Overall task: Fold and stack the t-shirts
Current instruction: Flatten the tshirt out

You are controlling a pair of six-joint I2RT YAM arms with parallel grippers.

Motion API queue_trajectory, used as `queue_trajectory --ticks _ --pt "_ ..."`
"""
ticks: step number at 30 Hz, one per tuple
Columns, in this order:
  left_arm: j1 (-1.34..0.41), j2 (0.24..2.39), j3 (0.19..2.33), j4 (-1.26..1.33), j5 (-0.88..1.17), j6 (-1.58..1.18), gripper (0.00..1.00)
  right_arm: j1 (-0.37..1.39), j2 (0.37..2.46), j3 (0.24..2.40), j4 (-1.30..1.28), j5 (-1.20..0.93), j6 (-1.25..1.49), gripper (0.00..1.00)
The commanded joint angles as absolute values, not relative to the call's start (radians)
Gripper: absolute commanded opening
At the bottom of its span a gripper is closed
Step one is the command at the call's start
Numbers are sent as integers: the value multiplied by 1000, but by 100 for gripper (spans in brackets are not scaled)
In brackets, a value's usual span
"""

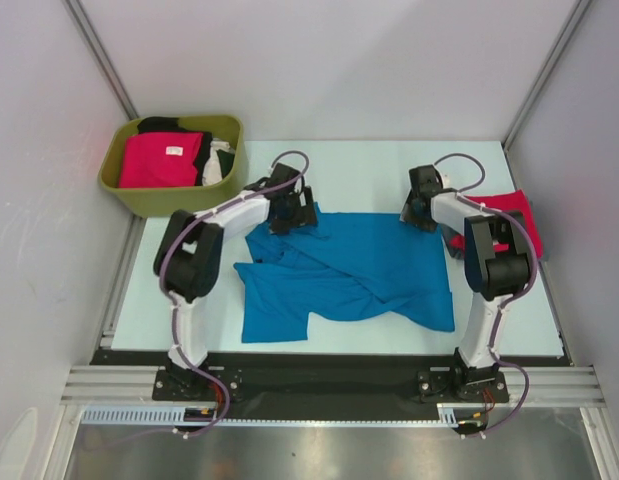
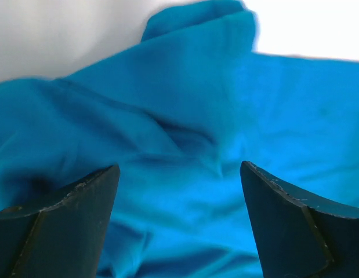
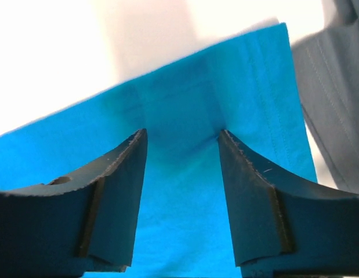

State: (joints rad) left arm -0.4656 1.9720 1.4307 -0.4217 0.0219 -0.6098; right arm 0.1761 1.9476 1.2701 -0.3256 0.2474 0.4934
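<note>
The olive-green plastic tub (image 1: 169, 203) holds three: a crimson-pink cloth shirt (image 1: 157, 162), a black shirt (image 1: 159, 124) and a white shirt (image 1: 225, 166). One bright blue cloth t-shirt (image 1: 359, 265) lies outside. The left gripper (image 2: 179, 168) and the right gripper (image 3: 180, 132) are both spread on it.

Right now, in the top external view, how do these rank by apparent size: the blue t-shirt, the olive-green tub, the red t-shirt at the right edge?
1. blue t-shirt, clearly the largest.
2. olive-green tub.
3. red t-shirt, smallest as seen, though the right arm hides part of it.
</note>
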Motion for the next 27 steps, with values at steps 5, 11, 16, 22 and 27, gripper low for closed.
queue_trajectory --ticks 5,11,16,22,27 --pt "-468 2189 1707 -544 31 -583 88 167 2075 1386 -376 227 466 31" --pt "-422 2336 1917 -586 46 -632 84 140 2177 1535 -397 126 449 0" --pt "-382 2459 2104 -581 60 -661 82 91 2259 1702 -433 80 456 0" --pt "-313 2552 2295 -464 78 -692 82 38 2387 2032 -522 38 465 0" --pt "-287 2501 2312 -361 80 -684 87 21 2300 2044 -465 -54 442 39"
